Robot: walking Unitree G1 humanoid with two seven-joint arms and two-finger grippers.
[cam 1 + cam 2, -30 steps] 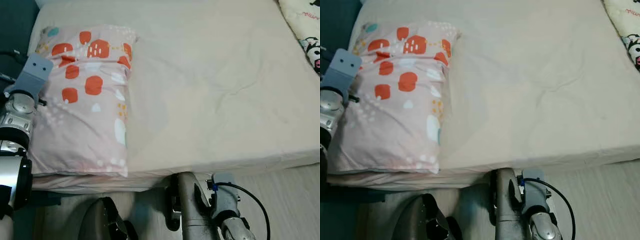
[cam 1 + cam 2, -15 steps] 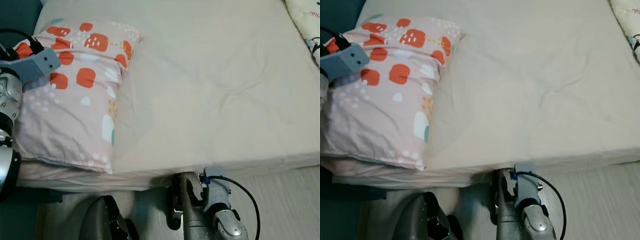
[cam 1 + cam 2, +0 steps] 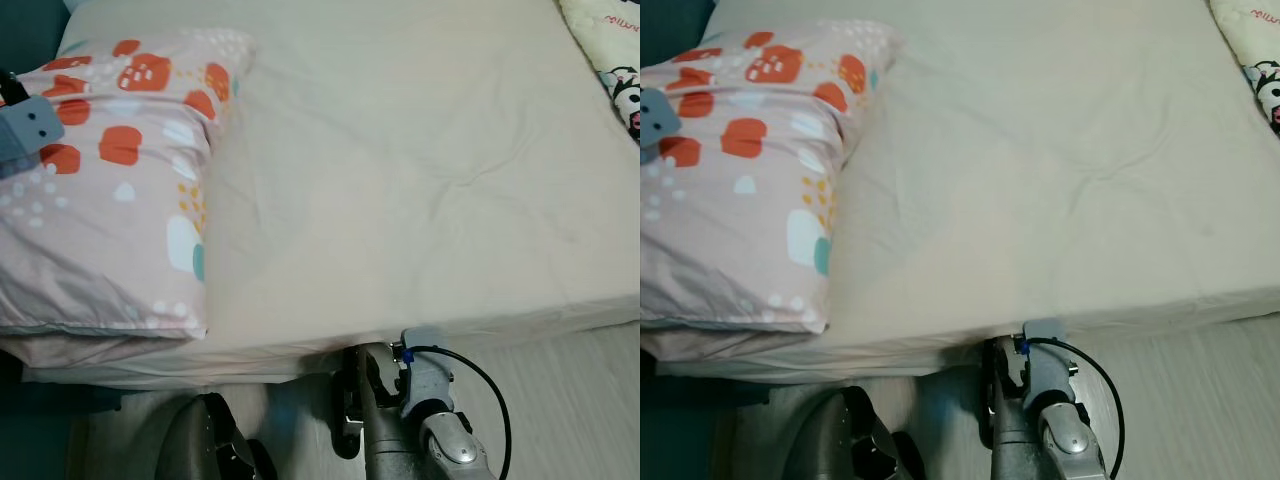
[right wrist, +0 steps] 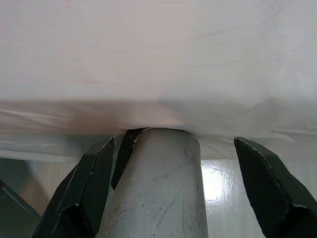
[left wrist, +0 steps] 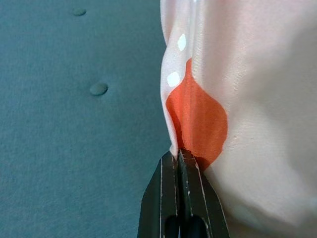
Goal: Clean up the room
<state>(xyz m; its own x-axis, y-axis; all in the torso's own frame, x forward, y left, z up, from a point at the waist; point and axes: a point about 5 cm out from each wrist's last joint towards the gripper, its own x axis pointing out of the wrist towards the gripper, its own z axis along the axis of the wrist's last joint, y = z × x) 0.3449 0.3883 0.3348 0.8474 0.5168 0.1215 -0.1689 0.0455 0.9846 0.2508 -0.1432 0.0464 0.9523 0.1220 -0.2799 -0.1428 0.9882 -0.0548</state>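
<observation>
Left end effector (image 5: 177, 157) pinches the pillow (image 3: 110, 190) edge on the bed (image 3: 420, 180); right end effector (image 4: 173, 163) spread

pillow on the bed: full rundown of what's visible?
The pillow is soft and plump, in a pale pink cloth case printed with orange-red shapes, white dots and small teal and yellow marks. It is tilted at the left end of the cream bed sheet, its near edge close to the mattress edge. The left claw is shut on a pinch of its case at the side that faces the teal wall.
</observation>
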